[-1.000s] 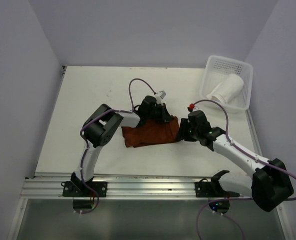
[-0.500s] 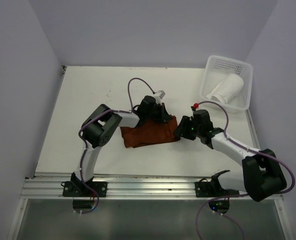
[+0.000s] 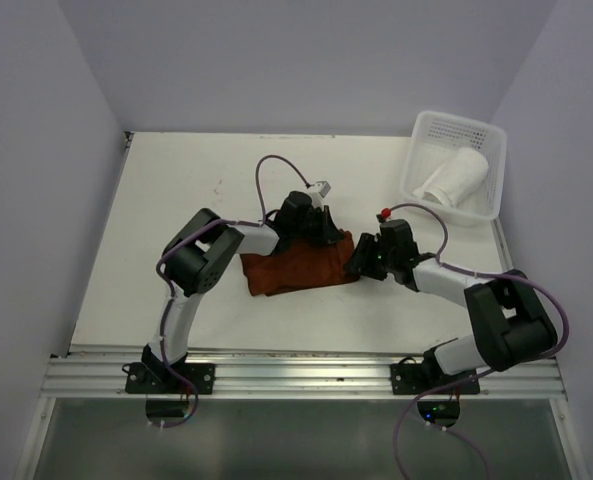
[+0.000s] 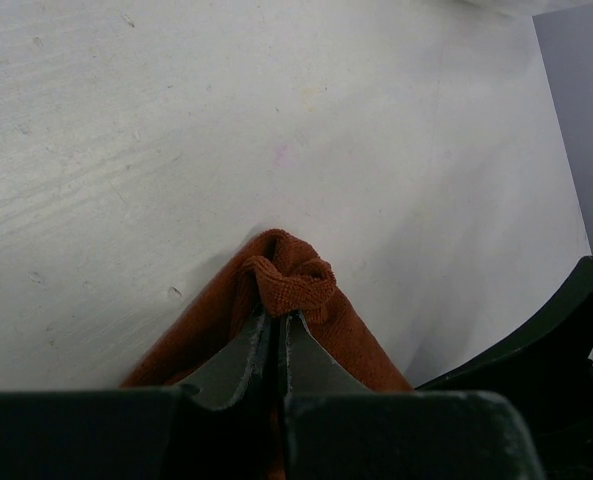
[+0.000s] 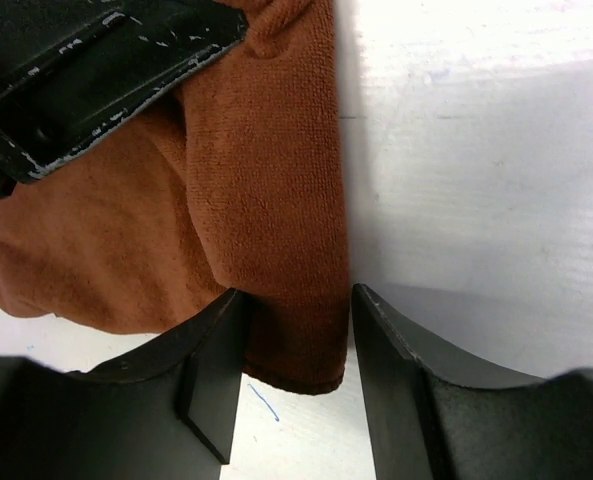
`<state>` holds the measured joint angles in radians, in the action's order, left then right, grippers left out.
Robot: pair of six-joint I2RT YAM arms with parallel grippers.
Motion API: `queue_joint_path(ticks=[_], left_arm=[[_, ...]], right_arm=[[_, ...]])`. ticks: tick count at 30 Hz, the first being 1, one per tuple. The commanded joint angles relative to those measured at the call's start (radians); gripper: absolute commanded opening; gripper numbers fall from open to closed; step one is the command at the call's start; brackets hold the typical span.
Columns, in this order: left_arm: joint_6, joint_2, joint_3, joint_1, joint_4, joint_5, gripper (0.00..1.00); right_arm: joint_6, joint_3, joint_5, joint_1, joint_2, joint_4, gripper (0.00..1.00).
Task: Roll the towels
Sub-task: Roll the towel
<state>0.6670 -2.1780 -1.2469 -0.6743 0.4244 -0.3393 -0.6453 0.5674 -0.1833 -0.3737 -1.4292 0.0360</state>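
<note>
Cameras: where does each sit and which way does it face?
Top external: above and behind the bases, looking down on table, left arm, right arm, brown towel, basket.
Left wrist: low over the table, looking along the left gripper, shut on a towel fold.
Right wrist: looking down past the right gripper, jaws straddling the towel's edge.
Shared: all three show the towel.

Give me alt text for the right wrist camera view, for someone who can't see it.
The open right gripper straddles the edge of a brown towel on a white table. Black hardware of the left arm sits over the towel at top left.
</note>
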Motion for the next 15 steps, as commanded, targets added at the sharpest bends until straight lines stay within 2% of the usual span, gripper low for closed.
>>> queue_joint_path(ticks=[1,8,9,12,15], left_arm=[[-0.049,0.049,0.017,0.015,-0.042,0.034,0.00],[-0.050,0.055,0.006,0.015,-0.067,0.046,0.00],[-0.049,0.057,0.003,0.016,-0.070,0.046,0.00],[-0.047,0.058,-0.009,0.016,-0.090,0.052,0.00],[-0.038,0.066,-0.014,0.016,-0.101,0.063,0.11]], right_arm=[[0.019,-0.027,-0.008,0.004,-0.049,0.038,0.48],[0.039,-0.077,-0.010,0.002,-0.051,0.061,0.26],[0.053,-0.083,-0.002,0.002,-0.051,0.059,0.19],[0.070,-0.096,0.008,0.002,-0.048,0.047,0.07],[0.078,-0.103,0.008,-0.001,-0.037,0.039,0.00]])
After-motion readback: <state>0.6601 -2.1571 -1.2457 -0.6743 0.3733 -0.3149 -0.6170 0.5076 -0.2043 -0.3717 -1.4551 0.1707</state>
